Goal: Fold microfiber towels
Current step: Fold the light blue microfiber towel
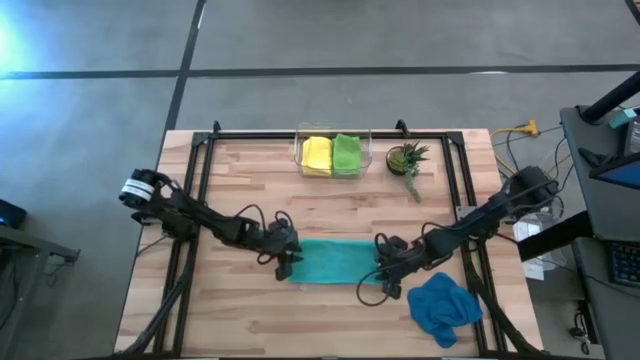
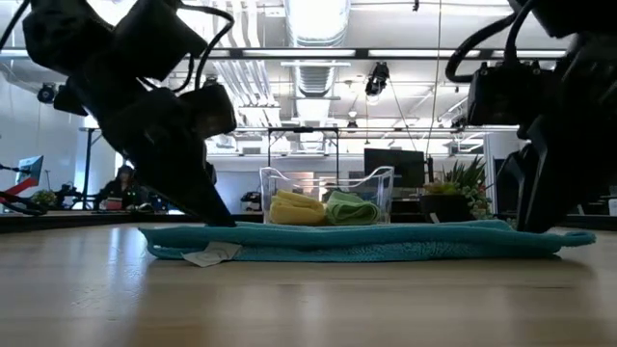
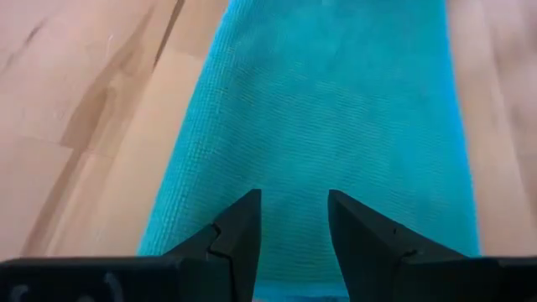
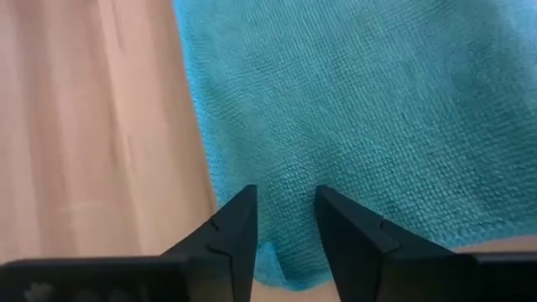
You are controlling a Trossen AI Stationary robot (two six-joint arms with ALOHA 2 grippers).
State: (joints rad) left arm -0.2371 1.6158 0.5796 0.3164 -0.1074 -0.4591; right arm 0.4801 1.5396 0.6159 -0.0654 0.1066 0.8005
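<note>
Teal towel (image 1: 336,262) lies flat in a long folded strip across the middle of the wooden worktop (image 1: 250,190), nearer its front half, with a pincer at each short end. The left pincer (image 1: 285,266) sits low over the towel's left end; its fingers (image 3: 239,231) stand partly apart with cloth showing between them, and whether they actually pinch the fabric cannot be told. The right pincer (image 1: 385,281) is down at the right end in much the same posture, fingers (image 4: 235,226) a little apart above the towel's edge (again, a grip cannot be confirmed). In the low view a small white tag (image 2: 210,255) pokes out from the strip's left end.

Just beside the right pincer, toward the front right corner, the blue towel (image 1: 443,307) lies crumpled in a heap, close to the teal strip's end. At the back of the worktop a clear bin (image 1: 333,153) holds the yellow towel (image 1: 317,155) and the lime green towel (image 1: 346,154), folded side by side. A small potted plant (image 1: 405,160) stands just right of the bin, well apart from both pincers.
</note>
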